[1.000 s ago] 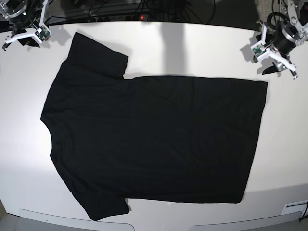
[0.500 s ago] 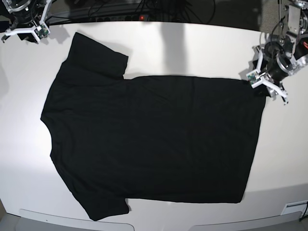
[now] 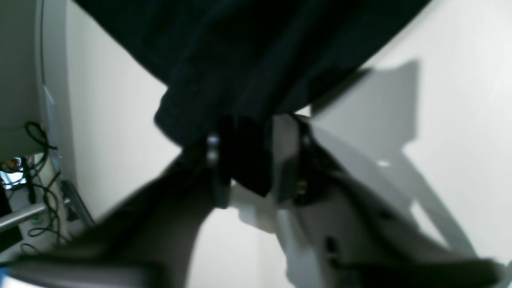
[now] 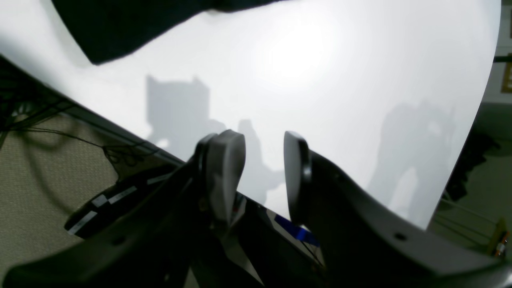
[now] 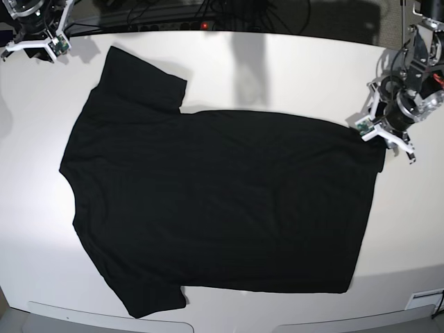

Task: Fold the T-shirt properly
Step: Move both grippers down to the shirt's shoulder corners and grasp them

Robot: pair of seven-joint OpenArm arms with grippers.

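The black T-shirt [image 5: 215, 201] lies spread flat, plain side up, on the white table [image 5: 277, 69], sleeves at the left and hem at the right. My left gripper [image 5: 380, 134] is at the hem's far right corner. In the blurred left wrist view its fingers [image 3: 216, 164] hold a fold of the black cloth [image 3: 248, 160] between them, with more of the shirt [image 3: 260, 48] above. My right gripper [image 5: 31, 47] is open and empty over the table's far left corner, apart from the shirt. In the right wrist view the gripper [image 4: 260, 168] has only a sleeve edge [image 4: 120, 28] in sight.
Cables and a power strip with a red light [image 5: 203, 26] run behind the far table edge. More cables [image 3: 36, 160] hang beside the table in the left wrist view. A white label [image 5: 423, 302] sits at the front right corner.
My left gripper has come down from beside the shirt onto the hem's far right corner and closed on it; the far edge of the shirt there now slants. The right gripper has hardly moved.
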